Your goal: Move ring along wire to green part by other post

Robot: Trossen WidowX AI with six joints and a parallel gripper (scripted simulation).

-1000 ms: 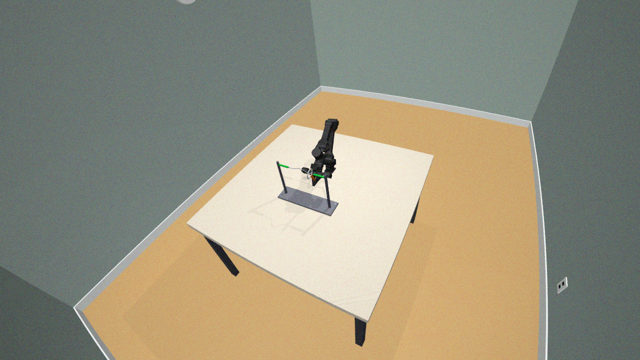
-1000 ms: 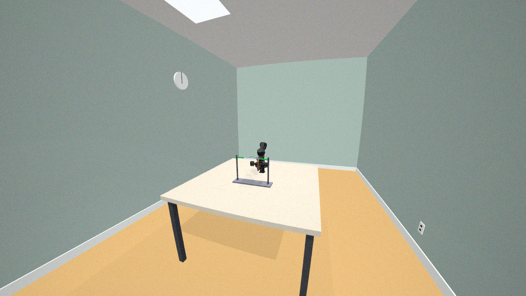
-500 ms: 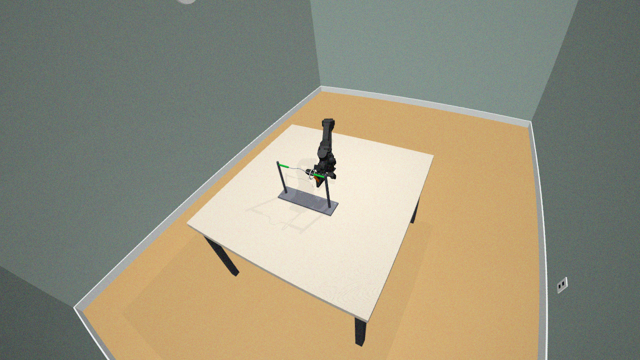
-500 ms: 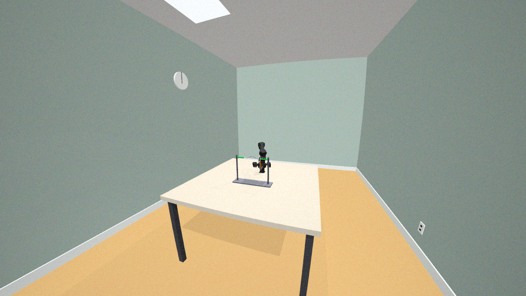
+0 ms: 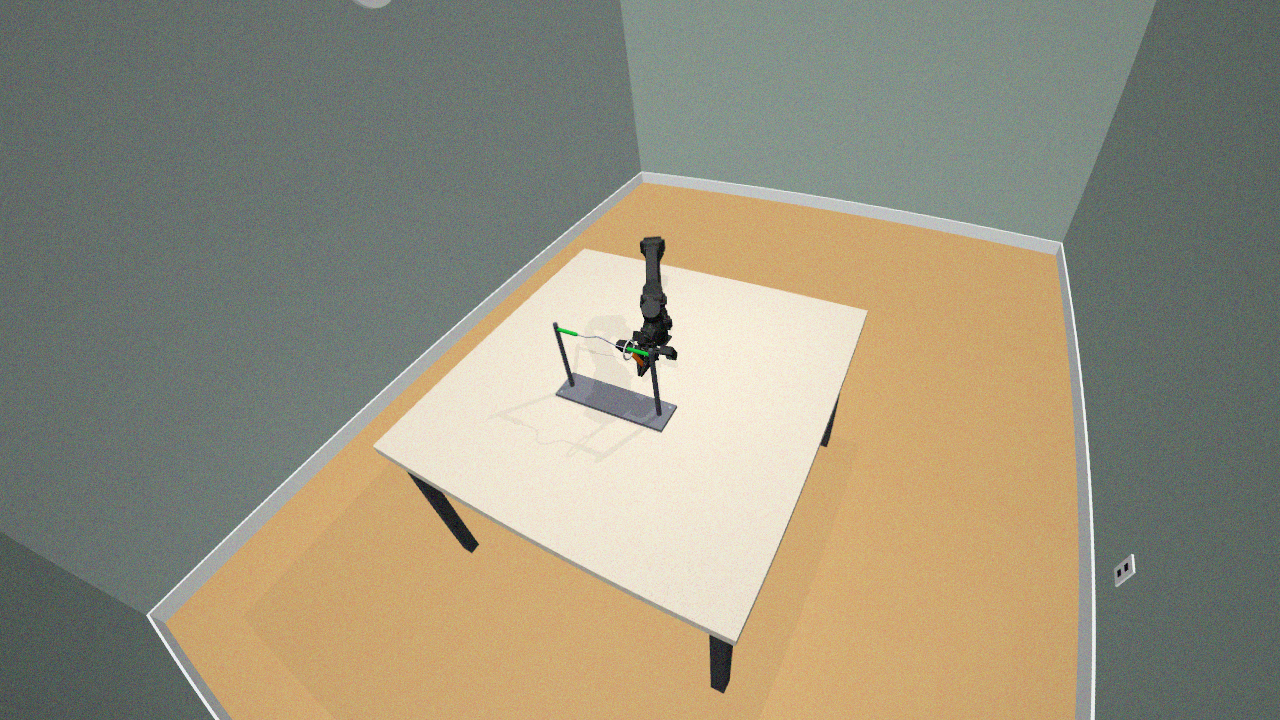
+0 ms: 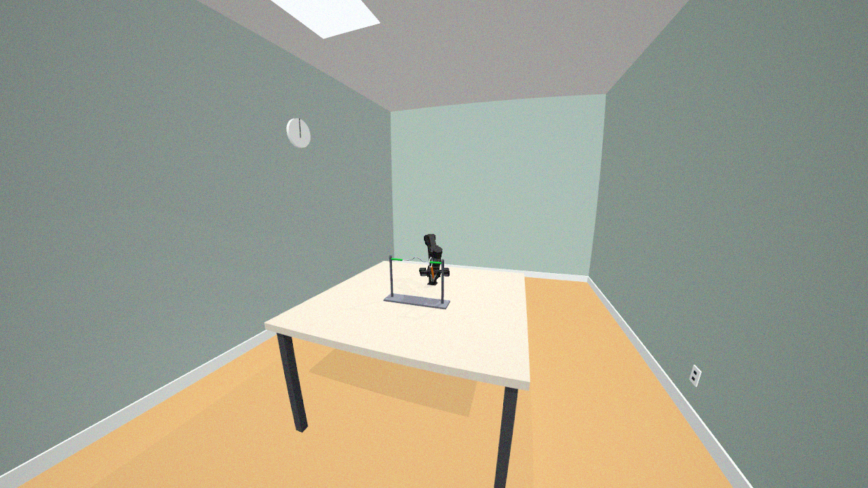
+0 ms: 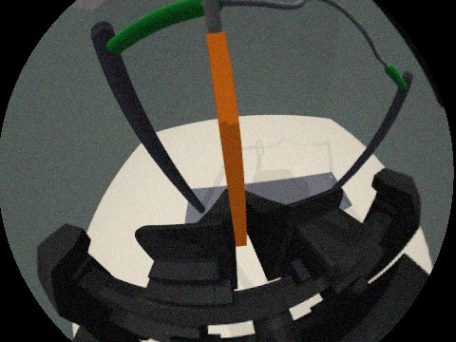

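table (image 5: 537,501) (image 6: 364,333) (image 7: 123,190) holds the rig. gripper (image 5: 641,368) (image 6: 432,277) (image 7: 231,192) closed on orange handle (image 5: 637,359) (image 6: 432,272) (image 7: 223,81). nearer post (image 5: 656,385) (image 6: 442,285) (image 7: 128,100) just beside. ring (image 5: 632,354) (image 6: 430,261) (image 7: 212,21) around wire, at inner end of that post's green part (image 5: 637,351) (image 6: 435,262) (image 7: 157,23). probably the finishing slide: ease ring postward, fully off thin grey wire (image 5: 595,337) (image 6: 416,259) (image 7: 366,35), ring square to wire, no twist. then lower gently till ring hangs, open, back straight off.

We see the pale ring (image 5: 623,353) (image 7: 214,21) around the wire (image 5: 595,337) (image 6: 416,258) (image 7: 356,25), at a green part's (image 5: 637,351) (image 6: 436,262) (image 7: 157,21) inner end; its long orange handle (image 5: 638,360) (image 6: 432,272) (image 7: 228,104), gripped, slants below the wire.
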